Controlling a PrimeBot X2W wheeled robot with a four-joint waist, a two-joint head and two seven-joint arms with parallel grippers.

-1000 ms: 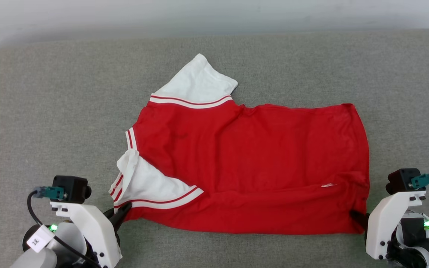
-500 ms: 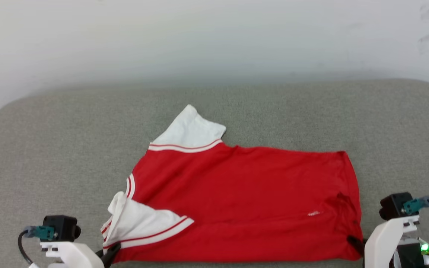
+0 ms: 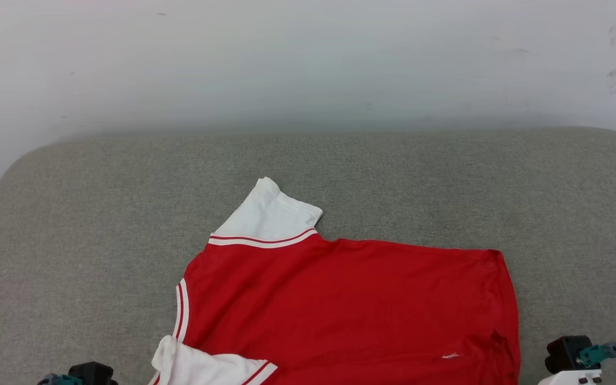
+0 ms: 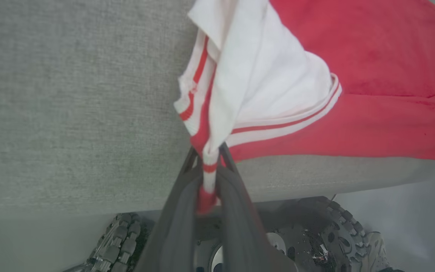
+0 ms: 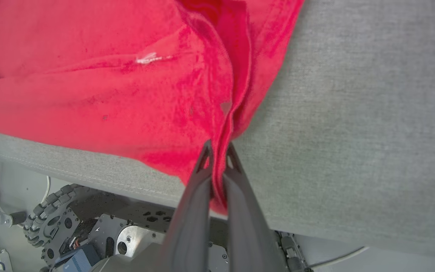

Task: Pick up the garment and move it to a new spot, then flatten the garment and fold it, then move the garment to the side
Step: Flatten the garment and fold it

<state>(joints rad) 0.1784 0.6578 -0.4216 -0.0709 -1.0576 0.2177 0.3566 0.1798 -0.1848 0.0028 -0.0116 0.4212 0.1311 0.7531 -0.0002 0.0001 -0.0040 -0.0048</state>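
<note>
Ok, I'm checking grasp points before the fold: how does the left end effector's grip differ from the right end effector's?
The left end effector pinches the bunched white sleeve by its red-striped trim; the right end effector pinches plain red fabric at the garment's other near corner. The left's fabric is a thick gathered wad, the right's a thin fold. Both are shut on the garment, at the grey cushion's front edge.

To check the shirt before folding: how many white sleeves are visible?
2. The far sleeve lies flat at the far edge of the shirt; the near sleeve is at the near left corner, its cuff pinched in the left end effector.
</note>
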